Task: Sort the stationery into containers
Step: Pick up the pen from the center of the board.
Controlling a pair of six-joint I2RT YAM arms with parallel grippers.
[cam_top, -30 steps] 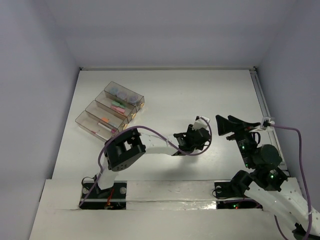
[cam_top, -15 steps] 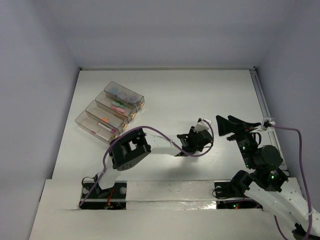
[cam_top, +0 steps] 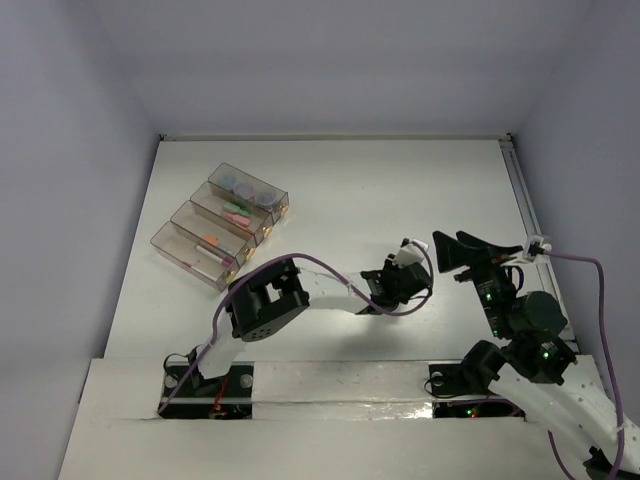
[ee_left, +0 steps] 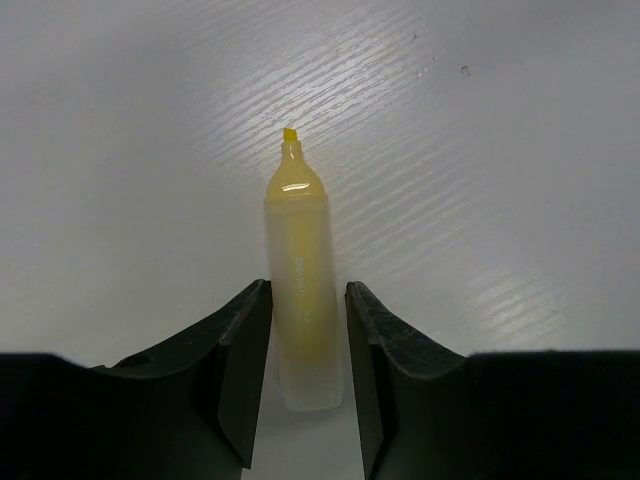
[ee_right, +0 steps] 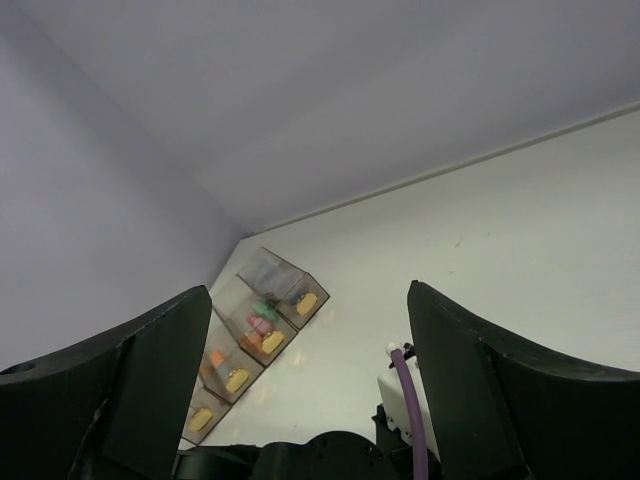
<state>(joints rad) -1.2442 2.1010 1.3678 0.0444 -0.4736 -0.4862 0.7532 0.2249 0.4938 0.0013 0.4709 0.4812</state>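
A stubby yellow stick (ee_left: pixel 298 240) with its tip pointing away lies on the white table. My left gripper (ee_left: pixel 308 290) is closing on its rear half, one finger on each side. From above, that gripper (cam_top: pixel 405 275) is low at the table's middle and covers the stick. The containers (cam_top: pixel 220 225), four clear smoky boxes in a slanted row, stand at the far left and hold pink, orange and green sticks, blue-grey discs and a pen. My right gripper (cam_top: pixel 445 238) hangs open and empty above the table's right side; its camera looks towards the containers (ee_right: pixel 255 330).
The left arm stretches from its base across the near table, with a purple cable (cam_top: pixel 330 265) looping over it. The white wrist block and cable (ee_right: pixel 405 385) sit just below the right gripper. Walls enclose the table on three sides.
The left arm has reached a little further right and lower. Its jaws have narrowed around the yellow stick. The right arm has stayed put.
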